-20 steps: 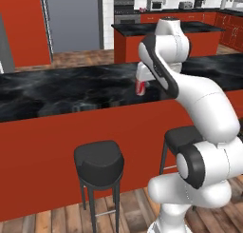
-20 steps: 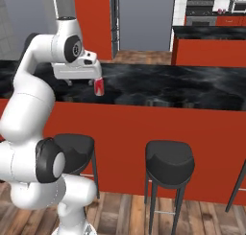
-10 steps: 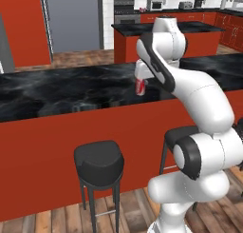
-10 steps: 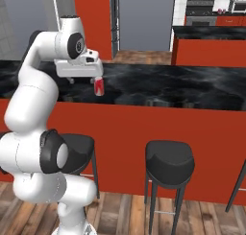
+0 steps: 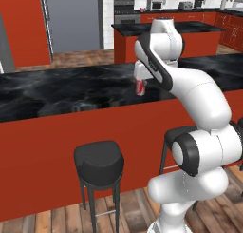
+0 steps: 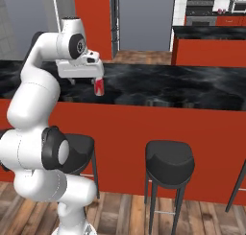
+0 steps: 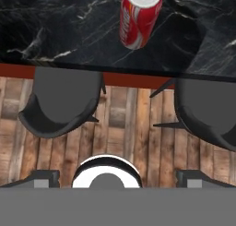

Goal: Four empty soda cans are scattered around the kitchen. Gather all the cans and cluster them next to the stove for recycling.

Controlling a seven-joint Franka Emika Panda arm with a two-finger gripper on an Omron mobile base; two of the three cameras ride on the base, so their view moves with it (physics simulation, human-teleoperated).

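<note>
One red soda can (image 5: 140, 87) (image 6: 99, 87) (image 7: 140, 18) with a silvery top stands upright on the black marbled bar counter (image 5: 57, 92), near its front edge. My gripper (image 5: 141, 78) (image 6: 96, 76) (image 7: 117, 176) hangs close above the can, open, with nothing between its fingers. In the hand view the can is at the top, well away from the dark fingertips (image 7: 41, 176) at the bottom. Far back in the kitchen stands the grey stove (image 5: 124, 8) (image 6: 198, 11).
Three black bar stools (image 5: 99, 160) (image 6: 169, 162) (image 7: 64, 100) stand on the wood floor under the counter's front edge. Behind the counter are a second black-topped island (image 5: 166, 30) and a tall grey fridge (image 5: 73, 18). Small appliances line the back counter (image 5: 154, 1).
The arm's elbow and upper links have shifted a little. The hand stays above the can, and the can has not moved.
</note>
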